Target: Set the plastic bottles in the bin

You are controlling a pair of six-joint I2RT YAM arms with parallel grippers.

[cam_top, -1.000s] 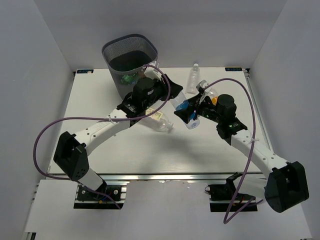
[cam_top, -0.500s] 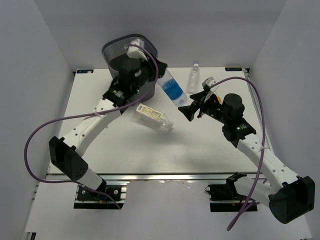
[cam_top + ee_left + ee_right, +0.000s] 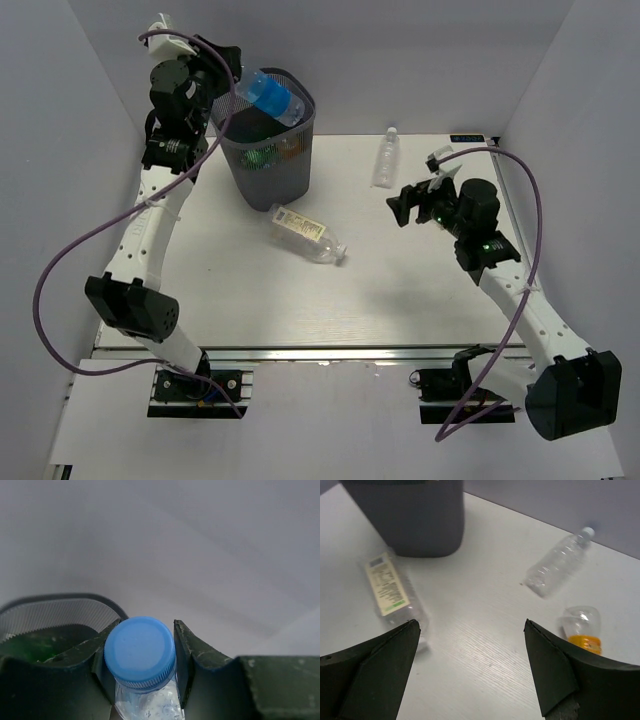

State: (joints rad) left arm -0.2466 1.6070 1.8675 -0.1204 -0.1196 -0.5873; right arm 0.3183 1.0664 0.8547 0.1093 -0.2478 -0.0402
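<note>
Five bottles show in all. One with a blue label (image 3: 268,97) is in the left claw (image 3: 232,75). One with a cream label (image 3: 305,232) lies on its side near the middle of the table (image 3: 400,300). One small clear one (image 3: 385,160) lies at about 1 o'clock on the tabletop. One stubby orange one (image 3: 582,628) appears only in the right wrist view, close by the right claw's finger. Something green (image 3: 258,157), seemingly a fifth bottle, sits inside the bin (image 3: 300,160). There is a single bin, a dark mesh one, standing at about 11 o'clock on the table, with the cream-label bottle just beside its base at 5 o'clock.

The left arm reaches high and far, its wrist up at the bin's 10 o'clock side. Its claw is clamped on the blue-label bottle just under the blue cap (image 3: 140,652), and the bottle slants out over the bin's open mouth.

The right arm is bent, with its claw (image 3: 405,203) at about 2 o'clock, pointing towards the table's middle. Its jaws are spread wide and hold nothing.
</note>
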